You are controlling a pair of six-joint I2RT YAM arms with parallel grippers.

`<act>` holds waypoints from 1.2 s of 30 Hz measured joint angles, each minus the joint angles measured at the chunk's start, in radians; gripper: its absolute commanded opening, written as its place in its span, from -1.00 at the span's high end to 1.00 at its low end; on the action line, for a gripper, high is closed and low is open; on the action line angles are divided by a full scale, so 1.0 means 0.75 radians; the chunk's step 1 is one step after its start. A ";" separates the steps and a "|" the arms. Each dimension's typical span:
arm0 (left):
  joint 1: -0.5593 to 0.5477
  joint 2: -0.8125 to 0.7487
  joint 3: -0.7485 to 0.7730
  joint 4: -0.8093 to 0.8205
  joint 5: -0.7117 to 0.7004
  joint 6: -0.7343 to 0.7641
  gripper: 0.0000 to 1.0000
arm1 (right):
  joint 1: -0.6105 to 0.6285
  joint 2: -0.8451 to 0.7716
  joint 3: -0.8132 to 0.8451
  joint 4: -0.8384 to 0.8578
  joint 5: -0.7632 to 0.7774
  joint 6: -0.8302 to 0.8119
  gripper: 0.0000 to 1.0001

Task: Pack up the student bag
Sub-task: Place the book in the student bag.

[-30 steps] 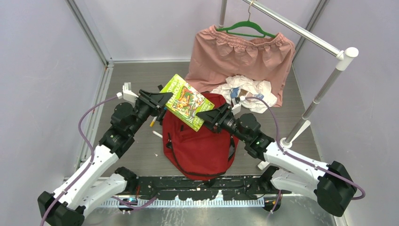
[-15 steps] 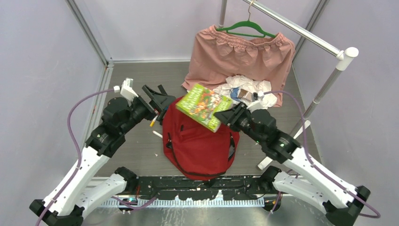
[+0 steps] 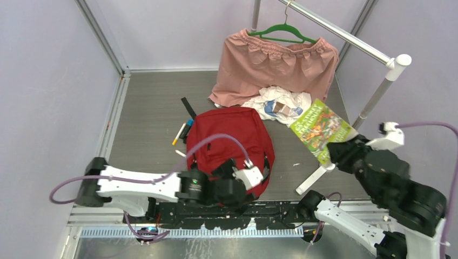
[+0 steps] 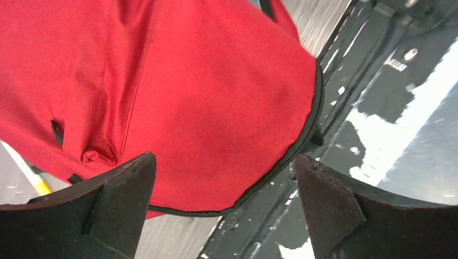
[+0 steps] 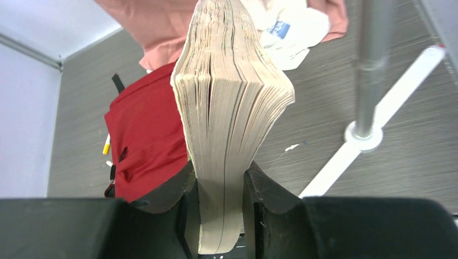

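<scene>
student bag (image 3: 229,137) lies flat at centre frame, mouth not visibly open. left gripper (image 4: 224,162), jaws wide apart, hovers at its lower edge; best pinch the black zipper trim (image 4: 305,135) squarely and lift, while right gripper (image 5: 219,183), clamped on the book (image 5: 232,97), waits at right.

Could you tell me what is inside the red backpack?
Its contents are hidden: the backpack lies flat with no opening showing. The green book is outside it, clamped in the right gripper.
</scene>
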 measured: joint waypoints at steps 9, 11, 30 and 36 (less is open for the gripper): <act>-0.143 0.402 0.066 -0.052 -0.265 0.144 -0.98 | 0.000 -0.085 0.070 -0.215 0.063 0.002 0.98; -0.142 0.436 0.078 -0.058 -0.276 0.149 -0.99 | 0.000 -0.085 0.070 -0.227 0.061 0.001 0.98; -0.134 0.457 0.150 -0.125 0.050 0.141 -0.95 | 0.000 -0.103 0.071 -0.260 0.012 -0.002 0.99; -0.124 0.529 0.196 -0.144 -0.023 0.137 -0.35 | 0.000 -0.118 0.061 -0.260 0.007 0.002 0.99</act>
